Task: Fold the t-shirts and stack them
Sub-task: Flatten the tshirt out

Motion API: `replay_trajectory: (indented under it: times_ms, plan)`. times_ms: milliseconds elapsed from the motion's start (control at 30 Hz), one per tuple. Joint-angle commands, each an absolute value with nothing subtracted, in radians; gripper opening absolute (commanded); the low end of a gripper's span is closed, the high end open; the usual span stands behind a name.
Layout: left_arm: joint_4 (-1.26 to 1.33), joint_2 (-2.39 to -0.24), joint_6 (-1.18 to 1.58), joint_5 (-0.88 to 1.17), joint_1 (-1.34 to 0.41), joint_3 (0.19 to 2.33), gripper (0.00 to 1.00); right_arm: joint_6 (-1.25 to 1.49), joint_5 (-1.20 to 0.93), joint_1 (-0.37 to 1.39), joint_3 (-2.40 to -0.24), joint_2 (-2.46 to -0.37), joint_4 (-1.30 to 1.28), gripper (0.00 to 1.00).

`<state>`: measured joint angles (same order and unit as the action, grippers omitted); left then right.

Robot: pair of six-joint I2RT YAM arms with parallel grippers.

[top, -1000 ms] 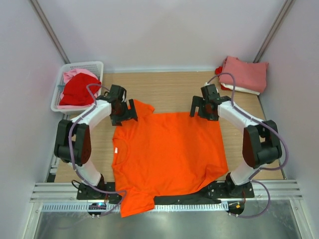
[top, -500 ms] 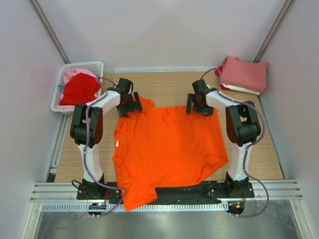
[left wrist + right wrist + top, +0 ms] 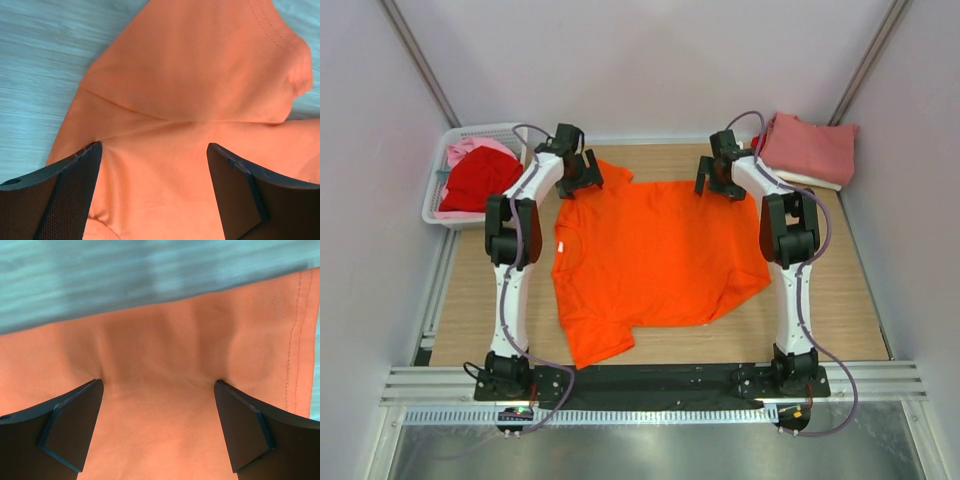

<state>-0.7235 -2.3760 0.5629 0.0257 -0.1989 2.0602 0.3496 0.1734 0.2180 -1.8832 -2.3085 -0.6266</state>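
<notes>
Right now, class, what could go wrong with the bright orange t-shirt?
The right gripper sits close to the folded salmon-pink shirt stack; a swing might knock it. It and the left gripper look open on the bright orange t-shirt, so the cloth may slip. The shirt's near hem lies rumpled, risking a crooked fold.

Setting was recorded as a robotics lab test cell. A wooden table (image 3: 850,290) was seen enclosed on three sides by plain pale walls (image 3: 640,70), with metal struts (image 3: 418,60) in the far corners. The left arm (image 3: 510,250) and the right arm (image 3: 790,250) were found bolted to a black base plate (image 3: 660,378) along an aluminium rail (image 3: 430,385) at the near edge.
</notes>
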Motion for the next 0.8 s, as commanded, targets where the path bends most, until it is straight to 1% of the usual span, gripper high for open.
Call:
replay_trajectory:
  times_ms: [0, 100, 233, 267, 300, 367, 400, 433, 467, 500, 567, 633, 667, 700, 767]
  plan:
    - [-0.822, -2.365, 0.526, 0.011, -0.183, 2.172, 0.86, 0.324, 0.150, 0.221, -1.980, -2.352, -0.699, 0.99]
    - [-0.847, -2.292, 0.532, 0.018, -0.184, 2.181, 0.88, 0.305, 0.156, 0.222, -1.968, -2.275, -0.700, 0.99]
    - [-0.874, -2.123, 0.525, 0.014, -0.198, 2.096, 0.90, 0.308, 0.173, 0.222, -1.815, -2.067, -0.657, 0.99]
    - [-0.880, -2.044, 0.522, 0.009, -0.201, 2.036, 0.90, 0.311, 0.184, 0.222, -1.783, -2.027, -0.657, 0.99]
    - [-0.887, -1.996, 0.520, 0.006, -0.202, 2.007, 0.90, 0.330, 0.214, 0.222, -1.717, -1.940, -0.670, 0.99]
    - [-0.903, -1.910, 0.512, 0.012, -0.209, 1.894, 0.90, 0.348, 0.225, 0.224, -1.601, -1.857, -0.687, 0.99]
    - [-0.904, -1.814, 0.509, 0.018, -0.210, 1.843, 0.90, 0.365, 0.219, 0.225, -1.557, -1.785, -0.692, 0.99]
    - [-0.897, -1.769, 0.497, 0.026, -0.213, 1.794, 0.90, 0.373, 0.210, 0.229, -1.513, -1.746, -0.695, 0.97]
    - [-0.891, -1.717, 0.485, 0.038, -0.215, 1.688, 0.90, 0.382, 0.201, 0.230, -1.423, -1.717, -0.701, 0.95]
    - [-0.885, -1.638, 0.473, 0.038, -0.216, 1.639, 0.89, 0.400, 0.169, 0.233, -1.375, -1.656, -0.696, 0.93]
    - [-0.879, -1.560, 0.454, 0.040, -0.219, 1.528, 0.89, 0.416, 0.149, 0.238, -1.239, -1.614, -0.687, 0.88]
    - [-0.868, -1.459, 0.451, 0.047, -0.225, 1.369, 0.88, 0.431, 0.138, 0.241, -1.168, -1.575, -0.690, 0.80]
    - [-0.864, -1.428, 0.446, 0.055, -0.230, 1.321, 0.87, 0.434, 0.129, 0.242, -1.113, -1.565, -0.692, 0.77]
    - [-0.853, -1.357, 0.448, 0.058, -0.235, 1.224, 0.87, 0.439, 0.120, 0.245, -1.088, -1.553, -0.689, 0.75]
    - [-0.832, -1.280, 0.466, 0.083, -0.241, 1.142, 0.86, 0.454, 0.088, 0.255, -1.030, -1.525, -0.672, 0.70]
